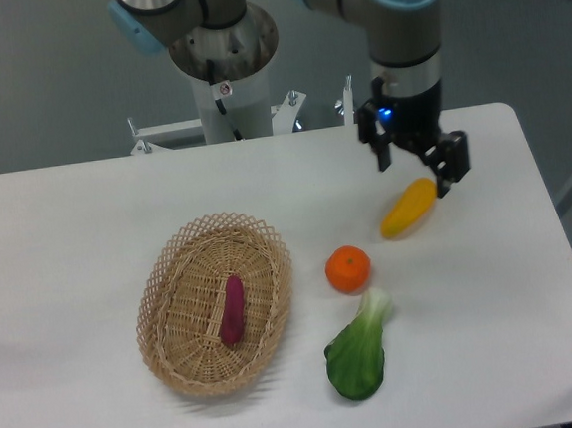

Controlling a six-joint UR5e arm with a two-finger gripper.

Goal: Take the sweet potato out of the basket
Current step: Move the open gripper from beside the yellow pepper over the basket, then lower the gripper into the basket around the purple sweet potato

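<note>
The sweet potato (231, 310) was seen lying lengthwise inside the wicker basket (159, 285), which was set on the white desk (56, 224) at the near left. The gripper (416, 171) was held well apart from it at the far right, high above the table, with its fingers (444, 176) spread apart and nothing held between them. An orange (348, 269) and a bok choy (358, 353) were placed between basket and gripper, nearer the front.
</note>
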